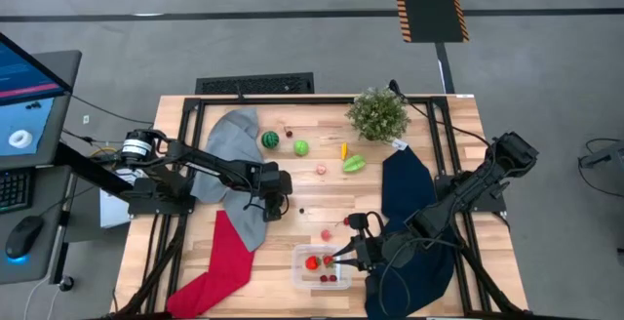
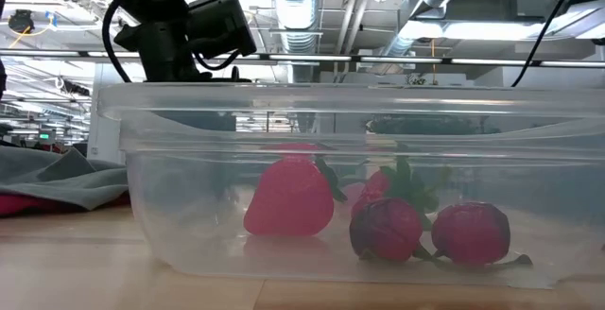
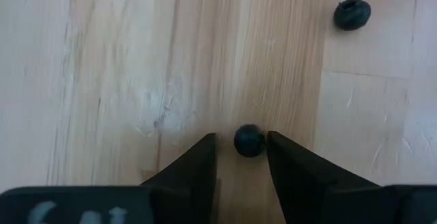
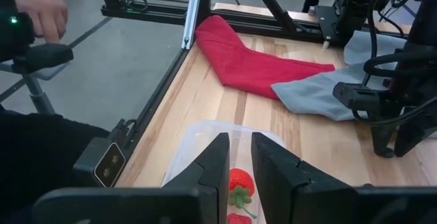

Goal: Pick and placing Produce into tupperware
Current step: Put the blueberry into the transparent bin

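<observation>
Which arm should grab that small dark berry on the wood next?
Left. The left gripper is open with the dark berry between its fingertips; the right gripper is over the tupperware.

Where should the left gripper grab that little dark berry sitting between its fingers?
Grip the dark berry across its round middle, coming straight down from above. It's a small ball on the bare table, already centred in the open left gripper, so closing the fingers should pinch it evenly.

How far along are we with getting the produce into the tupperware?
Partly done. The tupperware already holds a strawberry and a few small red fruits. The left gripper is open around a small dark berry on the table; the right gripper is over the container with nothing between its fingers. Still out: striped melon, green ball, green vegetable, yellow piece, pink pieces.
</observation>
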